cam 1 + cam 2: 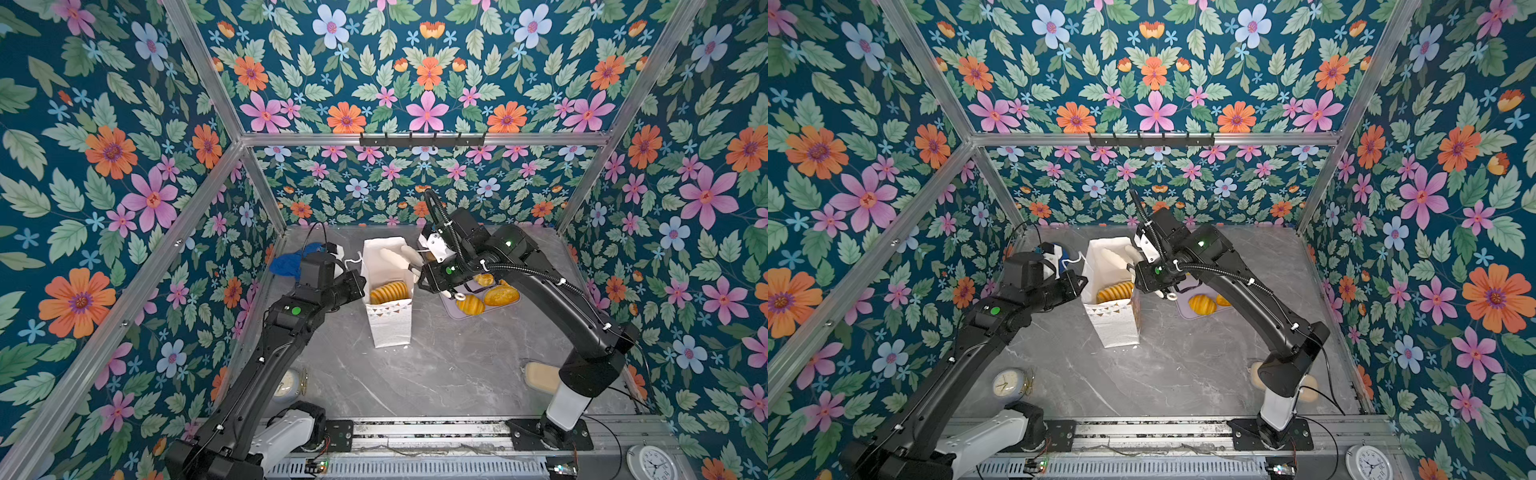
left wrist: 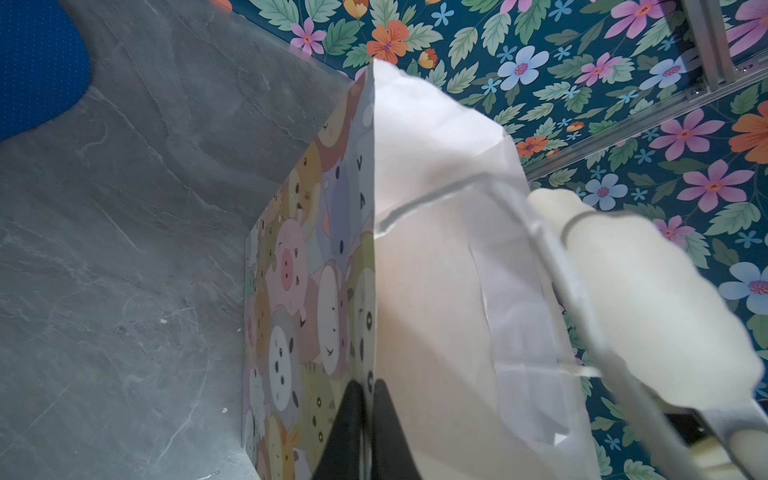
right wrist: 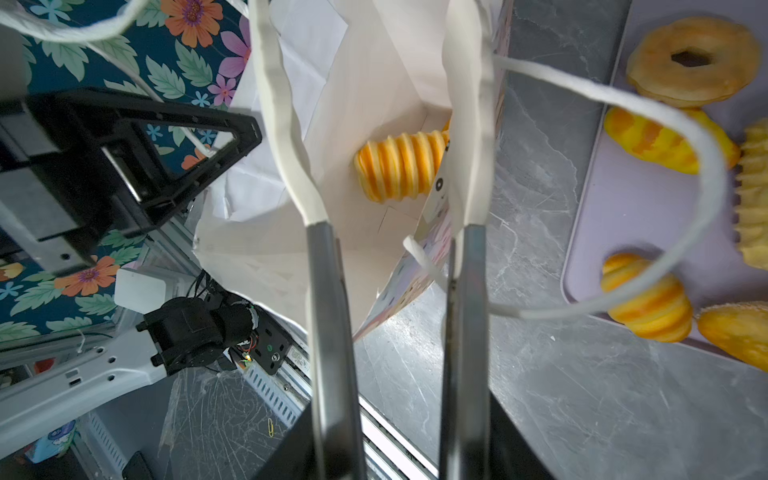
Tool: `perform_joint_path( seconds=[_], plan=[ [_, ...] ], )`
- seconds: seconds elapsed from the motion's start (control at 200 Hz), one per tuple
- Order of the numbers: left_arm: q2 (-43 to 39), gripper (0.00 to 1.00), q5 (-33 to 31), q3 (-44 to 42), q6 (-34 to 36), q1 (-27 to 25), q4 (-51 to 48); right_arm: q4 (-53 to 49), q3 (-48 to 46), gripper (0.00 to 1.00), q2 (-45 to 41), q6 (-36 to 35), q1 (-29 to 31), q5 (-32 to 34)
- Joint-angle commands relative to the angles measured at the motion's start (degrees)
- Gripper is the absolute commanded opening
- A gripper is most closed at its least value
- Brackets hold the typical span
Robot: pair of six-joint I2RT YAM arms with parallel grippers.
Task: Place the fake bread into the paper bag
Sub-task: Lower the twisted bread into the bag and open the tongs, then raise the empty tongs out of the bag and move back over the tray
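Inside paper bag (image 1: pixel 390 328), one fake bread (image 3: pixel 399 170), five on lilac tray (image 3: pixel 623 208), left jaws pinching bag rim, right jaws parted

Bright, even light everywhere. Soft shadows on the worktop (image 1: pixel 436 374). Both top views bend at the edges. The left wrist view is blurry at lower right.

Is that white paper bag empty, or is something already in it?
Not empty. A ridged orange-yellow toy pastry lies inside the paper bag, visible through its open top in both top views.
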Motion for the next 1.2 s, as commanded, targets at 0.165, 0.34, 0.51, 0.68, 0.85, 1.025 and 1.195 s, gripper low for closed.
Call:
perform_joint_path(
  seconds=[0.165, 0.34, 0.51, 0.68, 0.85, 1.025, 1.195],
  plan=[
    [-0.1, 0.14, -0.1, -0.1, 0.2, -0.1, 0.5, 1.2, 1.1, 0.44, -1.7, -0.3, 0.1, 1.1],
    [-0.2, 0.29, -0.2, -0.1, 0.1, -0.1, 0.5, 1.9, 2.0, 0.43, -2.7, -0.2, 0.1, 2.3],
    [-0.2, 0.34, -0.3, 0.0, 0.1, -0.1, 0.5, 2.3, 2.5, 0.43, -3.7, -0.4, 0.1, 4.2],
    [-0.2, 0.33, -0.3, 0.0, 0.1, -0.2, 0.5, 1.7, 3.0, 0.42, -5.2, -1.1, -0.1, 7.0],
    [0.2, 0.33, 0.1, 0.1, 0.1, -0.2, 0.7, 1.6, 2.5, 0.41, -8.0, -1.3, -1.5, 8.9],
    [0.1, 0.32, 0.1, 0.2, 0.2, -0.3, 0.7, 3.1, -2.3, 0.4, -12.2, -0.6, -5.1, 8.8],
    [0.3, 0.32, 0.1, 0.1, 0.2, -0.4, 0.8, 4.8, -9.6, 0.4, -17.3, -0.1, -10.7, 7.3]
  ],
)
